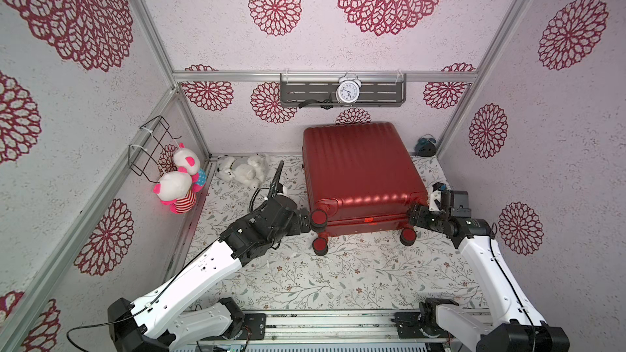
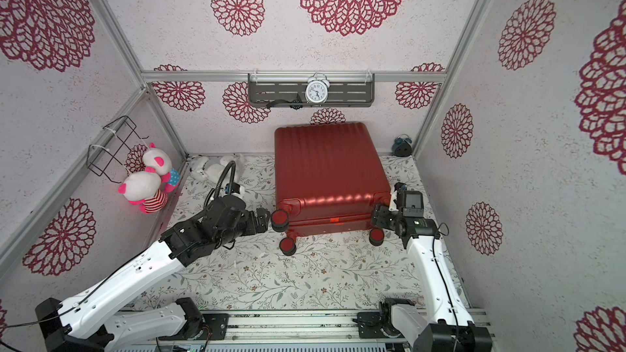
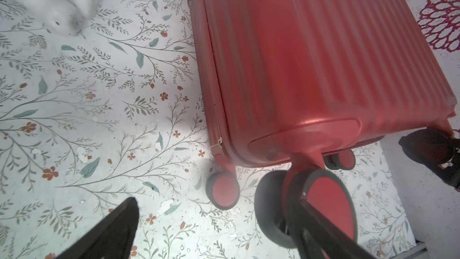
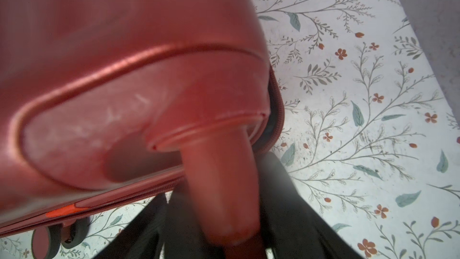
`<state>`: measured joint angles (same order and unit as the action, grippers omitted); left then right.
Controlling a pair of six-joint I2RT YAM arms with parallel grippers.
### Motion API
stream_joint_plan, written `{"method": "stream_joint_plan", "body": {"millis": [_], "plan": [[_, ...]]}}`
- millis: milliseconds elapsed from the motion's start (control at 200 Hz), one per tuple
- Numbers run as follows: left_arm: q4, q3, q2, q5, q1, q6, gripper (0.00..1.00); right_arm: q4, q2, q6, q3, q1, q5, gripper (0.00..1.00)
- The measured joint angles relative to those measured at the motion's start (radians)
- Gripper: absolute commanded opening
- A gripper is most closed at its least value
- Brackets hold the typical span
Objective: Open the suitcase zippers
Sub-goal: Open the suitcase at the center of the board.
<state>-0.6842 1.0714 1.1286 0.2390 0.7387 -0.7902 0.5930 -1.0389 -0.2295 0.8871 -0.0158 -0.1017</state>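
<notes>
Right wrist view: the suitcase (image 4: 112, 46) is blurred and cropped. The right gripper (image 4: 224, 232) is a dark smear either side of a wheel stem (image 4: 216, 183), grip unclear. In a top view the zippers (image 1: 349, 223) are a thin line, pulls too small to see. Left wrist view: a white plush (image 3: 62, 1) is blurred and cropped.

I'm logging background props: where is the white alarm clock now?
In both top views the white alarm clock stands near the middle of the grey shelf on the back wall, above the red suitcase.
</notes>
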Motion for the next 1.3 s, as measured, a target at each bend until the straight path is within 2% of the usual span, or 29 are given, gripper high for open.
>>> {"method": "stream_joint_plan", "body": {"millis": [105, 295, 440, 525, 685, 855, 1066, 1301], "plan": [[0.037, 0.036, 0.061, -0.085, -0.059, 0.024, 0.98, -0.008, 0.014, 0.0, 0.001, 0.0, -0.003, 0.78], [0.082, 0.09, 0.171, -0.185, -0.132, 0.056, 0.98, -0.014, 0.022, -0.003, 0.001, 0.0, -0.004, 0.63], [0.105, 0.146, 0.248, -0.229, -0.182, 0.069, 0.98, -0.002, 0.037, 0.044, -0.003, -0.002, -0.004, 0.35], [0.138, 0.181, 0.289, -0.264, -0.208, 0.075, 0.98, 0.006, 0.066, 0.056, -0.013, 0.018, -0.011, 0.24], [0.217, 0.224, 0.378, -0.384, -0.208, 0.085, 1.0, 0.029, 0.129, 0.026, -0.021, 0.077, 0.026, 0.19], [0.265, 0.22, 0.408, -0.47, -0.208, 0.079, 0.98, 0.092, 0.233, -0.032, -0.031, 0.134, 0.081, 0.13], [0.307, 0.189, 0.388, -0.463, -0.186, 0.058, 0.98, 0.177, 0.329, -0.083, -0.001, 0.155, 0.122, 0.12], [0.343, 0.189, 0.375, -0.383, -0.075, 0.031, 0.98, 0.318, 0.38, -0.1, 0.129, 0.154, 0.217, 0.12]]}}
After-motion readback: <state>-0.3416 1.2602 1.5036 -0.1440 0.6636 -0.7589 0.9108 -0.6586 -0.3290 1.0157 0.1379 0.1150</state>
